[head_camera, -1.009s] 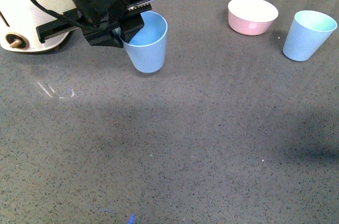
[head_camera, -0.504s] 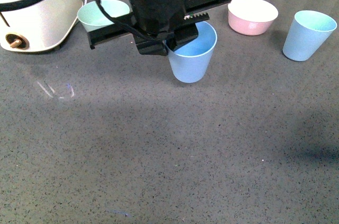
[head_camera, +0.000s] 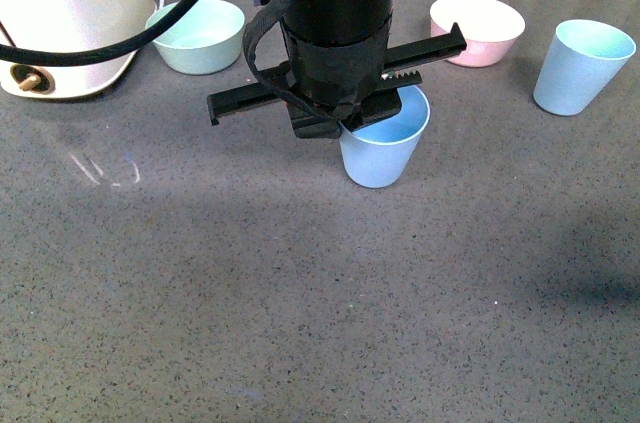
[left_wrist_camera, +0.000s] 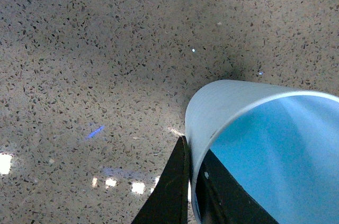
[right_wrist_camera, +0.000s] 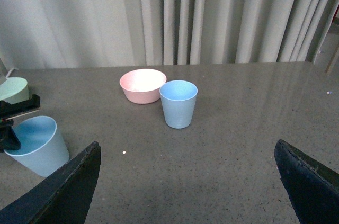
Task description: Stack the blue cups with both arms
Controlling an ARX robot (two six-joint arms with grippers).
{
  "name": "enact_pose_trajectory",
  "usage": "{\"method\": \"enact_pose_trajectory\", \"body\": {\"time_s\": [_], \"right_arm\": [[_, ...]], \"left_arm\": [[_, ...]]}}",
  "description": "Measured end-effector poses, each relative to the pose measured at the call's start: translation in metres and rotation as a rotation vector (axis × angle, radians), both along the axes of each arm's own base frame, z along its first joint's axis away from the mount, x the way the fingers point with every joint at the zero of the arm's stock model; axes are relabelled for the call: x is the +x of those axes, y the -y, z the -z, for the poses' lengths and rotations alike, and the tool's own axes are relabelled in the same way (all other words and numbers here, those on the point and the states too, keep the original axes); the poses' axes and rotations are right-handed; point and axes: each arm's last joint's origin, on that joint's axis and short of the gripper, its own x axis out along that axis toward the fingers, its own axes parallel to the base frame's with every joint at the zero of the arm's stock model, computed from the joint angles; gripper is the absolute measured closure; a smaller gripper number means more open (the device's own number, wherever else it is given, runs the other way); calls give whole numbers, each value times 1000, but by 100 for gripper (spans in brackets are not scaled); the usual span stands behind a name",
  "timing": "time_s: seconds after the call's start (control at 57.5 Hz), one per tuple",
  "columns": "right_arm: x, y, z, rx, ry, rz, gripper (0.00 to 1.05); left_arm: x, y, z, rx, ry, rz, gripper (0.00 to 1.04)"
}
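My left gripper is shut on the rim of a light blue cup, which hangs tilted low over the grey table's middle. In the left wrist view one black finger lies outside the cup wall and the other inside. The second blue cup stands alone at the far right, well apart from the held one. The right wrist view shows that standing cup ahead of my right gripper, which is wide open and holds nothing. The held cup shows there too.
A pink bowl sits at the back between the two cups, close to the standing one. A mint-green bowl and a white appliance stand at the back left. Curtains hang behind the table.
My left arm has carried the blue cup rightward and nearer the front, from the back left to the middle. The mint-green bowl has come into sight behind it. The far cup has not moved.
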Motion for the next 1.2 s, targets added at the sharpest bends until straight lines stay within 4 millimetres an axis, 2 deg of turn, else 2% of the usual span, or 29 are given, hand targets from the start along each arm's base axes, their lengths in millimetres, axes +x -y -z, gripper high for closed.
{"method": "enact_pose_trajectory", "body": {"time_s": [0.226, 0.296, 0.383, 0.47, 0.522, 0.591, 0.817, 0.922, 0.974, 1.026, 1.113, 1.2], "right_arm": [[0, 0, 0, 0, 0, 0, 9], [0, 0, 0, 0, 0, 0, 9], [0, 0, 0, 0, 0, 0, 9], [0, 0, 0, 0, 0, 0, 9], [0, 0, 0, 0, 0, 0, 9], [0, 0, 0, 0, 0, 0, 9], [0, 0, 0, 0, 0, 0, 9], [0, 0, 0, 0, 0, 0, 9], [0, 0, 0, 0, 0, -1, 9], [0, 0, 0, 0, 0, -1, 9], [0, 0, 0, 0, 0, 1, 9], [0, 0, 0, 0, 0, -1, 9]], "left_arm": [[0, 0, 0, -1, 0, -1, 73], [0, 0, 0, -2, 3, -2, 59], [1, 0, -1, -6, 8, -2, 48], [0, 0, -5, -13, 22, -2, 31], [-1, -2, -12, -28, 47, 3, 18], [-3, -6, -23, -37, 82, 11, 7], [-15, -32, -57, -99, 198, -7, 9], [-28, -54, -76, -138, 340, -13, 10], [-35, -71, -83, -44, 648, -57, 21], [-52, -100, -89, 51, 875, -48, 31], [-77, -138, -97, 139, 1044, -41, 44], [-110, -177, -96, 223, 1147, -39, 63]]}}
